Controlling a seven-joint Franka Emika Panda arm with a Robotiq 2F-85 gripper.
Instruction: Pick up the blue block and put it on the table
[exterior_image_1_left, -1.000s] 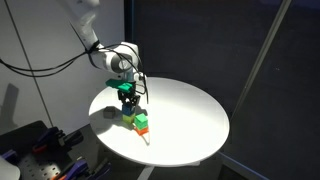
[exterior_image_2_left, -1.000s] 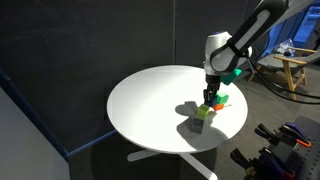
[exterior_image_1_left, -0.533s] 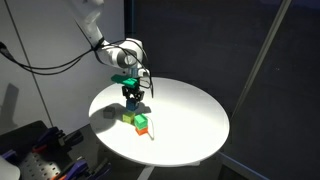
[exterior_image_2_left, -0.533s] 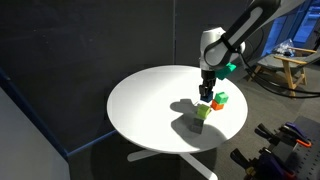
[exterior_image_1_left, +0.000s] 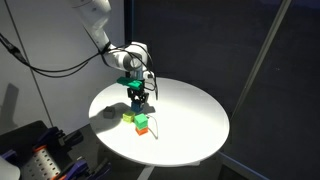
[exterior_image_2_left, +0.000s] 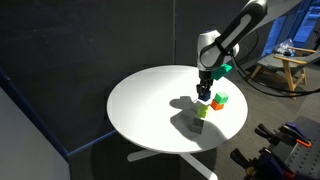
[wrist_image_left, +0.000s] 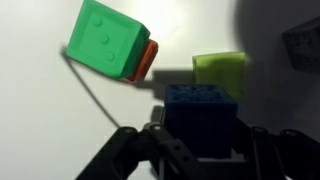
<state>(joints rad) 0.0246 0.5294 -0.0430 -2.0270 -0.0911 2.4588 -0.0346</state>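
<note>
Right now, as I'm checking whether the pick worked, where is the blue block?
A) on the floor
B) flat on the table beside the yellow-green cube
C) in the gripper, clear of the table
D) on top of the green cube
C: in the wrist view the blue block sits clamped in the gripper, above the table where the green cube stands.

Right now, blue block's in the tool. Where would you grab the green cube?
Pinch the green cube on two opposite side faces, coming straight down. Its studded top faces up and it sits on an orange block, so stay high on the sides. Likely needs a wrist turn: it lies skewed to the tool.
</note>
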